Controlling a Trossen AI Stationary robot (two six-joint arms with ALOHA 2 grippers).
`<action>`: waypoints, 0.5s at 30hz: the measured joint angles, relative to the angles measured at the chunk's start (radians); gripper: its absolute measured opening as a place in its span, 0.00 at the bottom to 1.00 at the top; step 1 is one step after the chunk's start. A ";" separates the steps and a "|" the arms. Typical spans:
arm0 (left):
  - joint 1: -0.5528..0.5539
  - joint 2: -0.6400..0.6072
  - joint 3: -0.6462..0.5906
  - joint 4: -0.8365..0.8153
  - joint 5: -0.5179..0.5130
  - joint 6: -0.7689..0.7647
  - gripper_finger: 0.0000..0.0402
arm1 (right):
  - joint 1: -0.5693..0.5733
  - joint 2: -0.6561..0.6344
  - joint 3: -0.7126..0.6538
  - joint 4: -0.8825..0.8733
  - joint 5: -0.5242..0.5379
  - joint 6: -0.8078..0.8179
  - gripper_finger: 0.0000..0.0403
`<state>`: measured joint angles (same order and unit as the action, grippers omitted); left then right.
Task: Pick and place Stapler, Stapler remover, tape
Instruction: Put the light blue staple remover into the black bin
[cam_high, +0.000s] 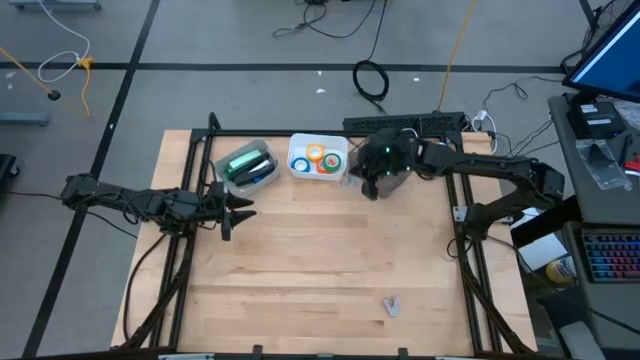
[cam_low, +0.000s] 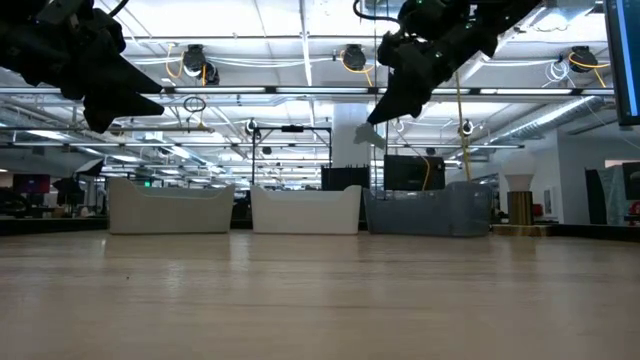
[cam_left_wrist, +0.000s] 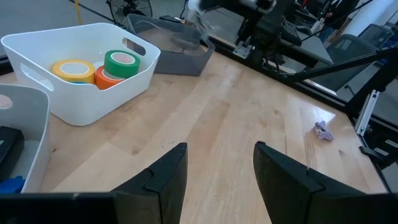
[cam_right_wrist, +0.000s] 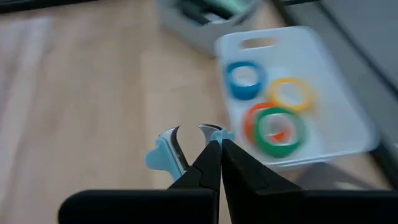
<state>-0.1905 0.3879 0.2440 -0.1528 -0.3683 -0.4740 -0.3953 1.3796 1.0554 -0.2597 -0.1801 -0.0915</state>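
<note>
Stapler remover (cam_right_wrist: 166, 152), light blue with curved metal claws, is hanging clamped in my right gripper (cam_right_wrist: 214, 163) above the far side of the pale wooden table (cam_high: 330, 260), beside the white bin (cam_high: 300, 168) holding four coloured tape rolls (cam_high: 318, 159). My left gripper (cam_high: 240, 212) is waiting at the left, fingers apart. I'm seeing a grey floor with cables beyond.

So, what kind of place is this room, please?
Probably a robotics lab or workshop in a large industrial hall. A wooden table has two robot arms mounted on it, cables lie on the concrete floor, and open ceiling pipes and lamps show behind.
</note>
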 joint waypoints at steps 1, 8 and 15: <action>0.000 0.000 0.000 0.000 0.000 0.000 0.45 | -0.013 0.000 0.009 -0.001 0.020 -0.001 0.00; 0.000 0.000 0.000 0.000 0.000 0.000 0.45 | -0.058 -0.016 0.084 -0.039 0.204 -0.031 0.00; 0.000 0.000 0.000 0.000 0.000 0.003 0.45 | -0.021 -0.075 0.147 -0.201 0.537 -0.054 0.00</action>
<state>-0.1903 0.3878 0.2440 -0.1530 -0.3683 -0.4706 -0.4163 1.3046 1.2024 -0.4603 0.3568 -0.1452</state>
